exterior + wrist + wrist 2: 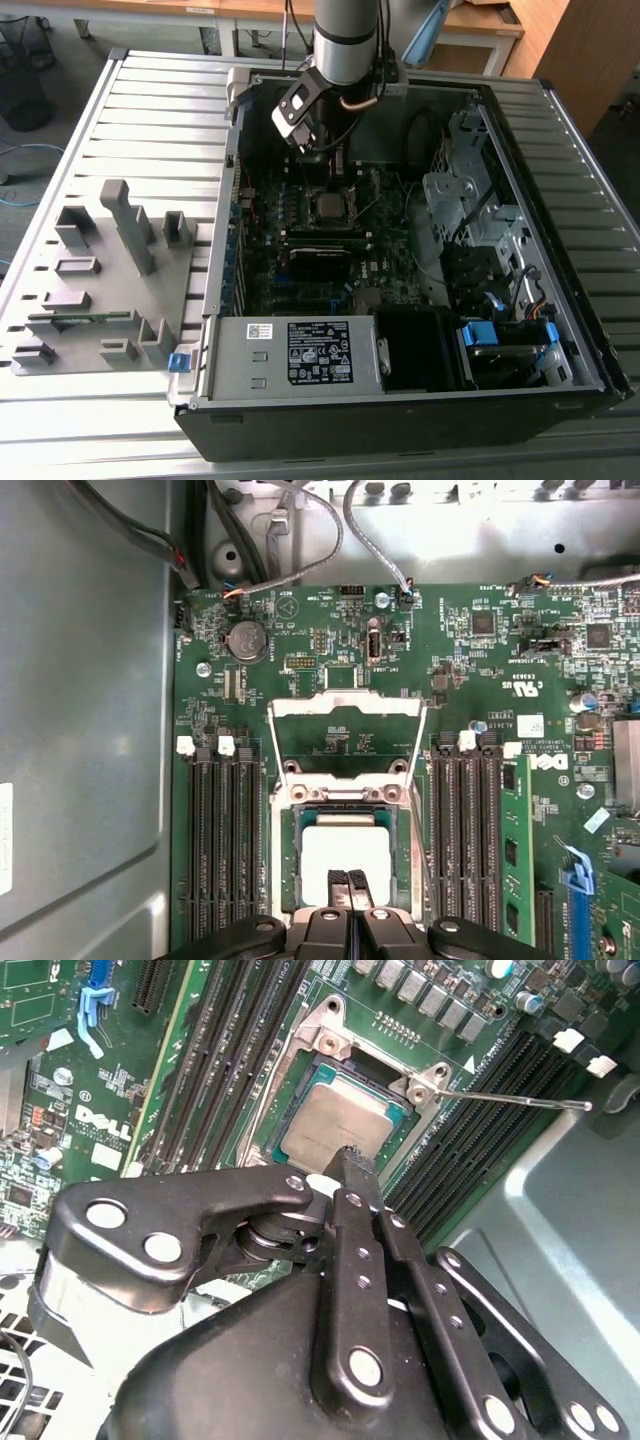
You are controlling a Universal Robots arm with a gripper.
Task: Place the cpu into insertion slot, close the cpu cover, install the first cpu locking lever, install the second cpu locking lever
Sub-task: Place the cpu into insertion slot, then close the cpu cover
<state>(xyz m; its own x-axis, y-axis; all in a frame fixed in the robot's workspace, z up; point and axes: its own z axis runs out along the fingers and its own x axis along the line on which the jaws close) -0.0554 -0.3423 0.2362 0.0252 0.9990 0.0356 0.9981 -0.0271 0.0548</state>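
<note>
The gripper (pixel 349 878) hangs just above one edge of the cpu (pixel 345 852), its fingers (pixel 338 890) pressed together with nothing between them. The cpu lies flat in its socket on the green motherboard (pixel 300 630). The cpu cover (pixel 345 704) is swung open off the socket. In the second wrist view a thin locking lever (pixel 510 1099) juts free beside it.

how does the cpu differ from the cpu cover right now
The cpu is a solid square plate with a dull silver top; the cpu cover is an open silvery frame, with green board showing through its window. The cpu lies flat in the socket; the cpu cover is swung open, clear of the socket. Both are square and metallic.
</note>
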